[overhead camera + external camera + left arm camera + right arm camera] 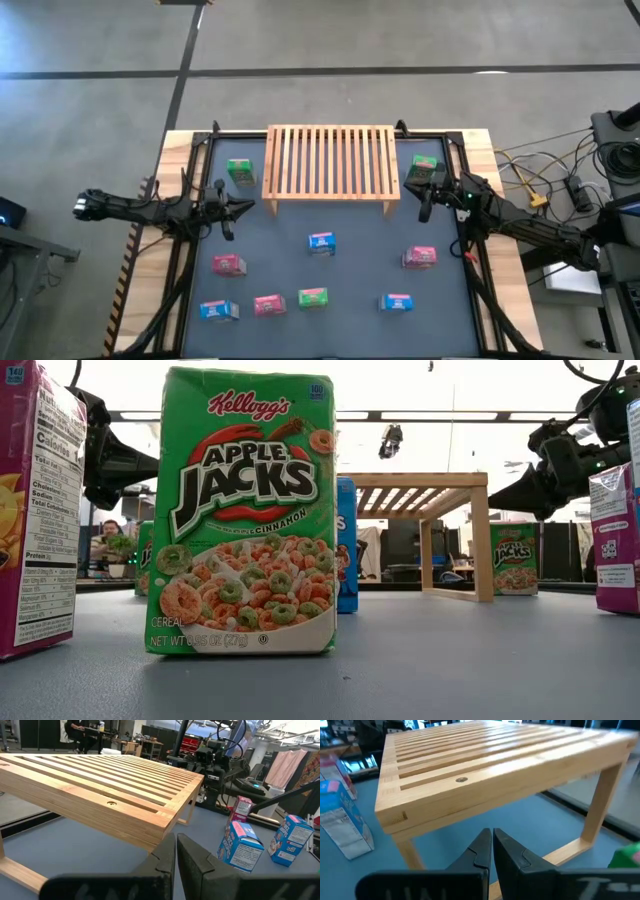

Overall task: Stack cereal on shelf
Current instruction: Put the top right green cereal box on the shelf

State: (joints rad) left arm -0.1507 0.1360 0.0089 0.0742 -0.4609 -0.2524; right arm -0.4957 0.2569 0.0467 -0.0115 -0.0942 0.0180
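Bare slatted wooden shelf [330,160] at table's [360,260] far side, cereal boxes [321,243] scattered around (none stacked), left gripper [247,206] and right gripper [424,212] flanking it, fingers pressed together, empty.

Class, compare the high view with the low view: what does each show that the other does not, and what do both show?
Only the high view shows all nine cereal boxes. Only the low view shows the printing on the nearest green box and the room behind. Both show the shelf, empty on top, both grippers, and boxes standing on the table.
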